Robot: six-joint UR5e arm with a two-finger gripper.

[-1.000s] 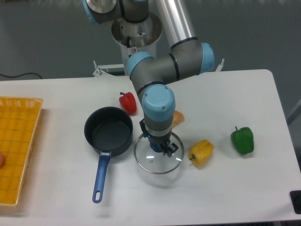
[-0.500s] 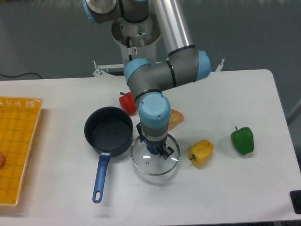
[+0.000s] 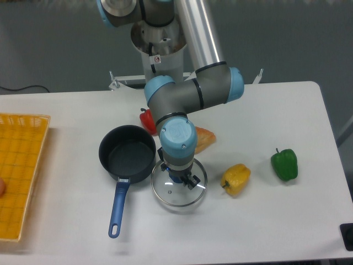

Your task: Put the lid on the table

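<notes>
Directly under the wrist, the gripper points straight down over the middle of the lid, fingers pinched on the small central knob as far as the view lets me judge; the wrist body hides most of the contact. The lid sits low over the table, either resting on it or just above. Can't tell which, no clear gap visible.

Just left of the gripper is the saucepan, open and empty, its rim nearly touching the lid's rim, the blue handle running down toward the camera. Behind the gripper, partly hidden by the arm, a red pepper and an orange item. To the right, near the lid, a yellow pepper; further right, well apart, a green pepper. Far left, a yellow mesh tray at the edge.

Risks, as I judge them: if the lid is not yet down, letting go would drop the glass and it could clatter or slide. The lid's left rim is so close to the pot that any leftward drift could land it tilted on the pot's edge. Lifting away before the fingers fully spread could drag the lid by its knob into the yellow pepper.
</notes>
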